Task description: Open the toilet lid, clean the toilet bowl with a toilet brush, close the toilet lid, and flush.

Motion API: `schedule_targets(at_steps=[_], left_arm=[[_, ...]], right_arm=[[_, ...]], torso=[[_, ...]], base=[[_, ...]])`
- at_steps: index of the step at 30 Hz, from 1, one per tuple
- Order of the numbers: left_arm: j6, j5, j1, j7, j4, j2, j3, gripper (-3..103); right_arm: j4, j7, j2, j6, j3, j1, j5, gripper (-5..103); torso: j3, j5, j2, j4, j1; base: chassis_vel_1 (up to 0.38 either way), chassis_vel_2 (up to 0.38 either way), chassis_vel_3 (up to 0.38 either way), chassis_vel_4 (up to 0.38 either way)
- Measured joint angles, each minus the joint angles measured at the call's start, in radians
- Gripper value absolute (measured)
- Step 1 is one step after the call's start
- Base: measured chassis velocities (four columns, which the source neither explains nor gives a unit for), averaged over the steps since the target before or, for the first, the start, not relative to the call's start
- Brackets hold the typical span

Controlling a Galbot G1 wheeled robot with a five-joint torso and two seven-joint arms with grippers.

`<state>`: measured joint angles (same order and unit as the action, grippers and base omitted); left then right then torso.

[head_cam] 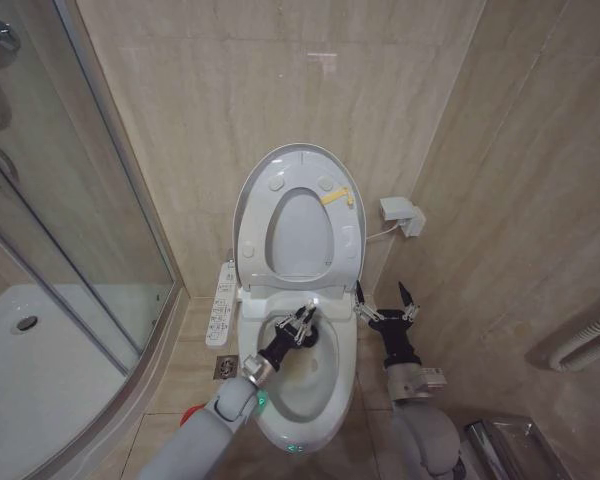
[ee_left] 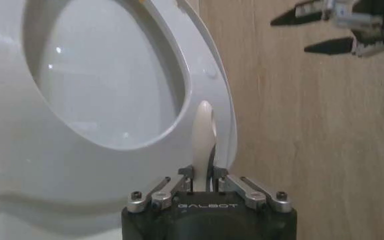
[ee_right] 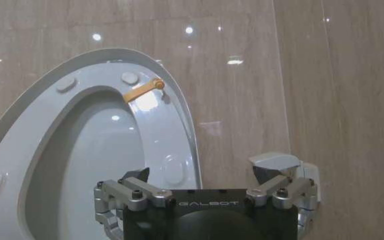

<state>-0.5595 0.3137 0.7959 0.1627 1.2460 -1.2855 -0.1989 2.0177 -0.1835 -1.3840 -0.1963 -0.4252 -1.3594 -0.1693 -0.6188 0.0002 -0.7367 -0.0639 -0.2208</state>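
I am reaching my left end effector [head_cam: 302, 325] over the toilet bowl [head_cam: 325, 400], which is sitting directly in front of me on the tiled floor [head_cam: 180, 385] with a small green light glowing on its near rim. Its fingers are pinching the toilet brush [ee_left: 203, 131] by its thin white handle, and the handle is rising from between them in the left wrist view (the bristle head I cannot make out in any of these views). A bit of red [head_cam: 192, 411] is peeking out on the floor just left of my left arm.

To the right of the bowl, I am holding my right end effector [head_cam: 386, 303] beside the rim, well clear of the brush, its two dark fingers spread wide apart and gripping nothing.

Farther back, the ring-shaped seat [head_cam: 345, 235] is standing upright with its yellow tag [head_cam: 337, 196] near the top right, and the toilet lid [head_cam: 296, 153] is leaning behind it against the beige wall [head_cam: 200, 90]. A control panel [head_cam: 221, 305] is running along the left side of the toilet. On the far left, the glass shower door [head_cam: 70, 200] is enclosing the white shower tray [head_cam: 40, 370], and a small white box [head_cam: 402, 216] is hanging on the wall to the right of the lid.
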Motion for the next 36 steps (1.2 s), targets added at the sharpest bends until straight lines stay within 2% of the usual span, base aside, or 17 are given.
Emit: schedule_targets(at_steps=[10,15,23,29,32,36], left_arm=[[-0.032,0.020,-0.008,0.016,-0.111,-0.065,-0.036,18],[-0.061,0.020,-0.021,0.030,-0.170,-0.068,-0.029,18],[-0.099,0.008,-0.050,0.059,-0.273,-0.031,0.017,18],[-0.099,-0.001,-0.048,0.048,-0.232,-0.039,0.024,18],[-0.072,-0.003,-0.026,0.027,-0.134,-0.046,0.006,18],[-0.056,0.000,-0.010,0.015,-0.075,-0.049,-0.011,18]], right_arm=[[0.000,0.000,0.000,0.000,0.000,0.000,0.000,100],[0.000,0.000,0.000,0.000,0.000,0.000,0.000,100],[0.000,0.000,0.000,0.000,0.000,0.000,0.000,100],[0.000,0.000,0.000,0.000,0.000,0.000,0.000,100],[0.000,0.000,0.000,0.000,0.000,0.000,0.000,100],[0.000,0.000,0.000,0.000,0.000,0.000,0.000,100]], torso=[[0.000,-0.0001,0.000,0.0000,0.000],[0.000,-0.0002,0.000,0.0000,0.000],[0.000,0.0002,0.000,0.0002,0.000],[0.000,-0.0003,0.000,0.0000,0.000],[0.000,-0.0003,0.000,-0.0002,0.000],[0.000,-0.0002,0.000,-0.0001,0.000]], base=[[0.000,0.000,0.000,0.000],[0.000,0.000,0.000,0.000],[0.000,0.000,0.000,0.000],[0.000,0.000,0.000,0.000],[0.000,0.000,0.000,0.000],[0.000,0.000,0.000,0.000]])
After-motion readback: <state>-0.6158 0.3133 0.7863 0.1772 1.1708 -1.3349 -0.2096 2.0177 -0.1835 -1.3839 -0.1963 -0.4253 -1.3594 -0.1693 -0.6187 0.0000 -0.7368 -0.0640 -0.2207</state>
